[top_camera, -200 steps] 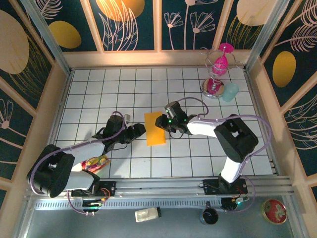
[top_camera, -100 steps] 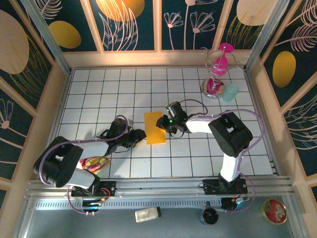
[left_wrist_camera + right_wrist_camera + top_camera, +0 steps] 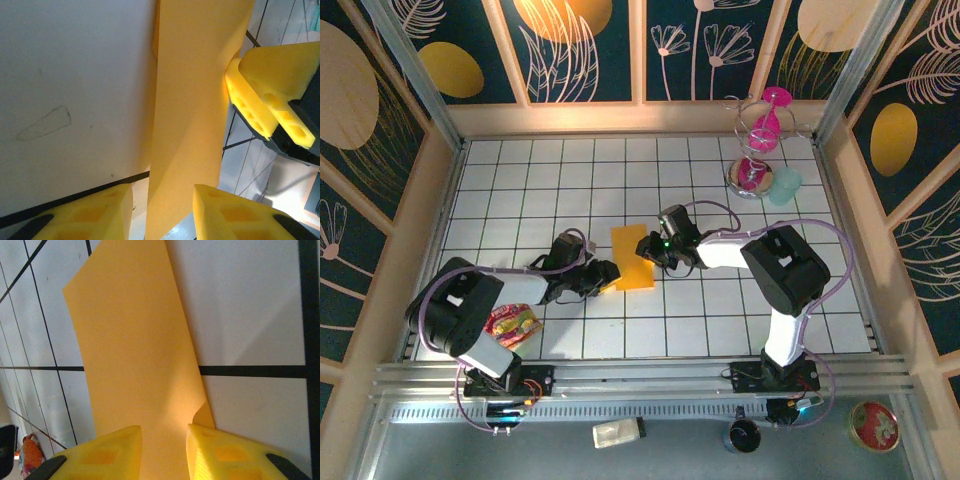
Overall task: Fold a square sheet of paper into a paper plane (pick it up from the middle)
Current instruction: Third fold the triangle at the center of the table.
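You get an evenly bright top view: light falls from overhead, the white table (image 3: pixel 520 180) shows no blown-out glare, and the arms (image 3: pixel 720 252) throw only short, soft shadows. The frame rails (image 3: pixel 415 70) bow slightly toward the corners, and fine detail is a little soft. At your left wrist the square sheet of paper (image 3: pixel 195 100) glows warm, with a darker band of shadow along its left edge, blurred fingers (image 3: pixel 90 215) up close, and an overexposed patch at lower right. At your right wrist the sheet (image 3: pixel 135 365) brightens toward the bottom, the grid lines (image 3: pixel 250 371) are crisp, and the fingers (image 3: pixel 100 455) are out of focus
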